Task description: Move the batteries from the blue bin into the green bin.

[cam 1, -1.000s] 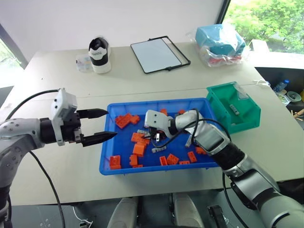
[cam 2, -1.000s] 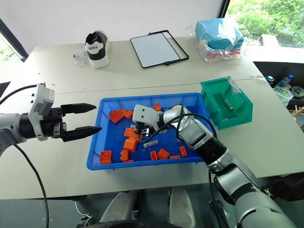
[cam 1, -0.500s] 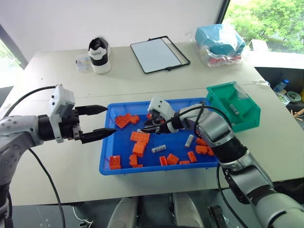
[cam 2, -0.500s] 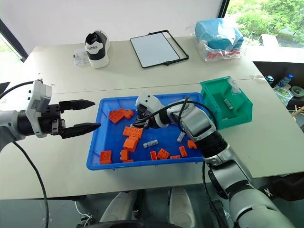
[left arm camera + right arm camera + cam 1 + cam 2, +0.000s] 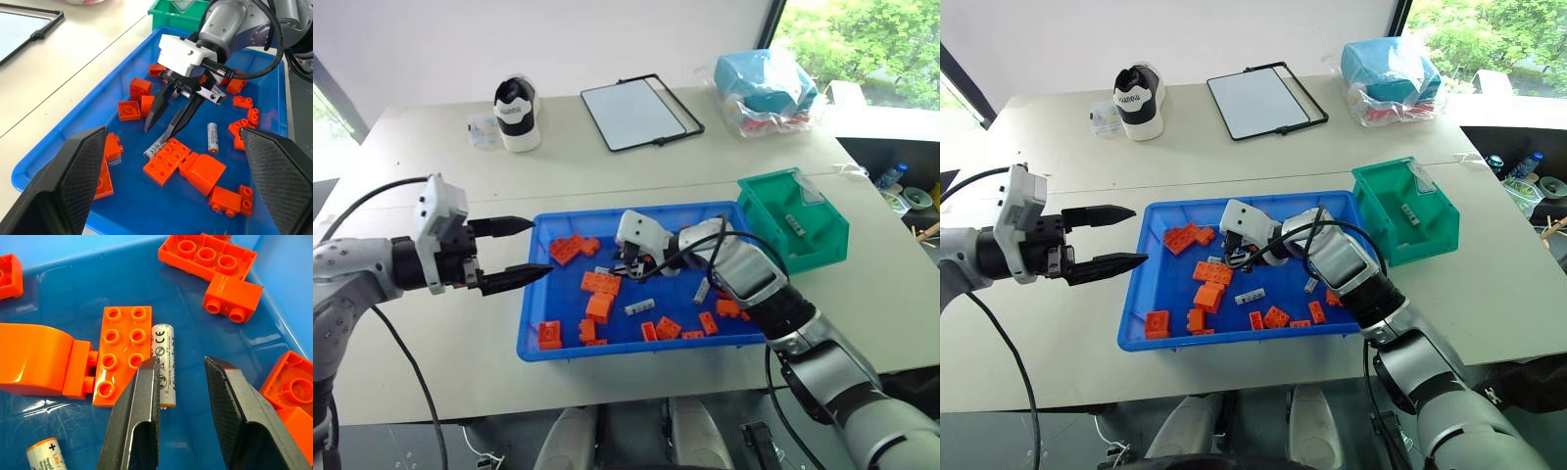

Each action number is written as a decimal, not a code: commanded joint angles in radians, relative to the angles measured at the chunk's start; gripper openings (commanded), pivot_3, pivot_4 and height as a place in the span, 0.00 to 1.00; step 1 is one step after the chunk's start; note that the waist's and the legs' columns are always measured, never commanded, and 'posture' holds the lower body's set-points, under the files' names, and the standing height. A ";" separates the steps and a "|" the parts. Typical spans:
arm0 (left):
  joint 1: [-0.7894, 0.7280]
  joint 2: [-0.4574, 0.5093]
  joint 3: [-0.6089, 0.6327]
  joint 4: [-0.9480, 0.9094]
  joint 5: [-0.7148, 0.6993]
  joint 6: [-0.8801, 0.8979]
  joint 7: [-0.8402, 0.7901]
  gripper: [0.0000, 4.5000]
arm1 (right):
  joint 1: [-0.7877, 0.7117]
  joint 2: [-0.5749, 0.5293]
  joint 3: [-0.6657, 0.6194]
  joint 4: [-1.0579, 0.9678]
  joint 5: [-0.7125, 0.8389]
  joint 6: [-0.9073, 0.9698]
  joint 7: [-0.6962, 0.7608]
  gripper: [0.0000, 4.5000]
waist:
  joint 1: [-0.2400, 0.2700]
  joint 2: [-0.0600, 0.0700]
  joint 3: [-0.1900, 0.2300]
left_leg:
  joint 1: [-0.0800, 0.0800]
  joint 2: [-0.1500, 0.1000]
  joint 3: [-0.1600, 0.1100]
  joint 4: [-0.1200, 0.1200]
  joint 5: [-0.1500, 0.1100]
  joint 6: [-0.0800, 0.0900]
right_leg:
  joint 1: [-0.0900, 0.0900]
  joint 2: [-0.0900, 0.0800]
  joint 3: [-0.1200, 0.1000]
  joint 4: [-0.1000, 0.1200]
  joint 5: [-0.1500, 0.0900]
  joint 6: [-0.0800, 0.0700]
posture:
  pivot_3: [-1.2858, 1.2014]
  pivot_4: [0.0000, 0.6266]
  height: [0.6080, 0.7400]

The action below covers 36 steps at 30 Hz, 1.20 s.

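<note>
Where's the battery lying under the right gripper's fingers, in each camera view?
Left eye view: battery in the blue bin, just beyond the flat orange brick.
Right eye view: same spot.
Left wrist view: along the brick's edge, at the right gripper tips.
Right wrist view: against the brick, partly behind one finger.
Shared landmark: the flat orange brick.

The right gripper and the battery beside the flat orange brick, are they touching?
Cannot tell. In the right wrist view the right gripper is open just over the battery, and one finger overlaps its edge. The left wrist view shows the tips close above it, contact unclear.
</note>
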 commanded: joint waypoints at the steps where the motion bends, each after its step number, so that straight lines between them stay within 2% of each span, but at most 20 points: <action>1: -0.019 0.004 0.012 -0.007 -0.001 -0.016 0.002 1.00 | -0.001 0.012 -0.013 -0.012 -0.003 0.001 0.001 0.32 | 0.000 0.000 0.000 | 0.000 0.000 0.000 0.000 0.000 0.000 | 0.000 0.000 0.000 0.000 0.000 0.000 | 0.52 0.24 0.93; 20: -0.051 -0.007 -0.001 0.008 0.007 -0.024 0.010 1.00 | 0.026 0.015 0.019 0.048 -0.079 -0.083 0.020 0.32 | 0.000 0.000 0.000 | 0.001 0.000 0.000 0.000 0.000 0.000 | 0.000 0.000 0.000 0.000 0.000 0.000 | 0.52 0.24 0.93; 22: -0.051 -0.007 0.000 0.008 0.007 -0.025 0.011 1.00 | 0.020 0.024 0.013 0.052 -0.073 -0.078 0.024 0.20 | -0.001 0.000 0.000 | 0.001 0.000 0.000 0.000 0.000 0.000 | 0.001 0.000 0.000 0.000 0.000 0.000 | 0.52 0.24 0.93; 24: -0.050 -0.005 -0.001 0.008 0.007 -0.025 0.009 1.00 | 0.018 0.030 0.009 0.043 -0.070 -0.066 0.028 0.04 | -0.001 0.000 0.000 | 0.001 0.000 0.000 0.000 0.000 0.000 | 0.001 0.000 0.000 0.000 0.000 0.000 | 0.52 0.24 0.93; 27: -0.049 -0.003 -0.002 0.006 0.004 -0.023 0.007 1.00 | 0.027 0.021 0.002 -0.014 -0.059 -0.025 0.040 0.02 | -0.001 0.000 0.000 | 0.001 0.000 0.000 0.000 0.000 0.000 | 0.001 0.000 0.000 0.000 0.000 0.000 | 0.52 0.24 0.93; 31: -0.042 0.004 -0.006 -0.003 -0.005 -0.014 -0.008 1.00 | 0.041 -0.007 -0.086 -0.189 0.017 0.140 0.040 0.02 | 0.002 0.000 0.000 | 0.001 0.000 0.000 0.000 0.000 0.000 | 0.001 0.000 0.000 0.001 0.000 0.000 | 0.52 0.24 0.93; 36: -0.017 0.006 -0.001 -0.029 -0.030 0.005 -0.026 1.00 | 0.088 -0.129 -0.330 -0.460 0.124 0.393 -0.009 0.02 | 0.018 0.000 0.000 | 0.000 0.000 0.000 0.001 0.000 0.000 | 0.000 0.000 0.000 0.000 0.000 0.000 | 0.52 0.24 0.93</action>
